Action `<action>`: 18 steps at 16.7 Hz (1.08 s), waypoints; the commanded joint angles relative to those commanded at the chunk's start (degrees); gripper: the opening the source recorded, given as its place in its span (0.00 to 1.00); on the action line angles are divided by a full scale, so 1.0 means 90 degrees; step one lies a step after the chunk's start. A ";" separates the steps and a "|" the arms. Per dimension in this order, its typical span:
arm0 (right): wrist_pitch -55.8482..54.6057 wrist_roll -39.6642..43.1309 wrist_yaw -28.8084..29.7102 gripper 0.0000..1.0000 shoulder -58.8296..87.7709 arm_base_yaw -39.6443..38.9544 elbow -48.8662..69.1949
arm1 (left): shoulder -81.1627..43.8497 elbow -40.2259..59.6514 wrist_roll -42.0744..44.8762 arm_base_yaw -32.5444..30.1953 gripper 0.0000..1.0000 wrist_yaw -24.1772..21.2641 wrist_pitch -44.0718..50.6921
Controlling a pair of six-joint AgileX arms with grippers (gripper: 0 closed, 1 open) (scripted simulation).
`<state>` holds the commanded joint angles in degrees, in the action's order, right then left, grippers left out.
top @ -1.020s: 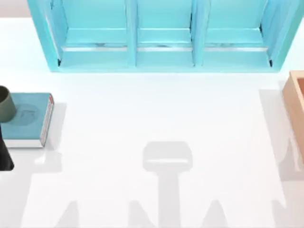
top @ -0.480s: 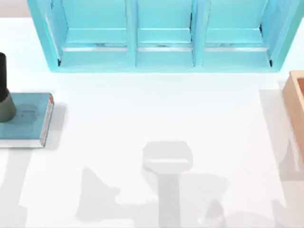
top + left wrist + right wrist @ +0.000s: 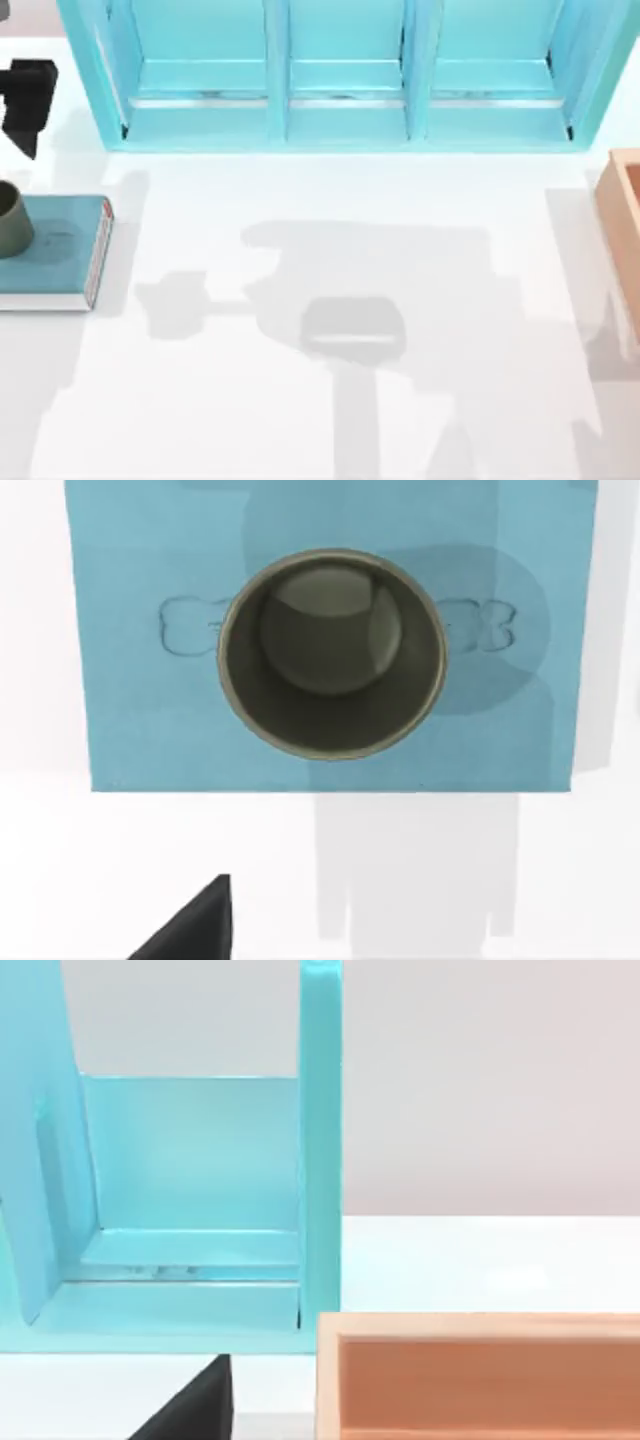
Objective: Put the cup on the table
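Note:
The olive-grey cup (image 3: 10, 218) stands upright on the teal book (image 3: 60, 250) at the table's (image 3: 330, 420) far left edge. From the left wrist view I look straight down into the cup (image 3: 332, 652), with the book (image 3: 130, 710) under it and nothing touching it. A dark piece of my left gripper (image 3: 192, 932) shows over the white table (image 3: 80, 880), apart from the cup. A black part of my left arm (image 3: 28, 100) hangs at the back left, beyond the book. A dark piece of my right gripper (image 3: 192, 1408) shows near the orange box.
A light-blue shelf unit (image 3: 340, 75) runs along the back of the table. An orange open box (image 3: 625, 225) sits at the right edge, also the box (image 3: 480, 1375) in the right wrist view beside the shelf (image 3: 190, 1210). Arm shadows lie across the middle of the table.
The black part of my left arm moved from beside the cup toward the back left. The cup stayed on the book. Shadows spread across the table's middle.

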<state>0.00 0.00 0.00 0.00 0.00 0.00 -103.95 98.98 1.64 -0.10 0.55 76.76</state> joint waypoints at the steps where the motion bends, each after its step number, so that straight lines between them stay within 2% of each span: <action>1: 0.0000 0.0000 0.0000 1.00 0.0000 0.0000 0.0000 | -0.0381 0.0415 0.0001 0.0003 1.00 -0.0002 0.0273; 5: 0.0000 0.0000 0.0000 1.00 0.0000 0.0000 0.0000 | -0.1405 0.1533 0.0003 0.0010 1.00 -0.0017 0.0981; 10: 0.0000 0.0000 0.0000 1.00 0.0000 0.0000 0.0000 | -0.1537 0.1700 0.0005 0.0009 1.00 -0.0021 0.1088; 14: 0.0000 0.0000 0.0000 1.00 0.0000 0.0000 0.0000 | -0.1526 0.1430 0.0002 0.0007 1.00 -0.0021 0.0826; 18: 0.0000 0.0000 0.0000 1.00 0.0000 0.0000 0.0000 | -0.1539 0.0273 0.0021 0.0025 1.00 -0.0021 -0.0359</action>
<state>0.00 0.00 0.00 0.00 0.00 0.00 -117.81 101.45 1.83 0.12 0.36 73.53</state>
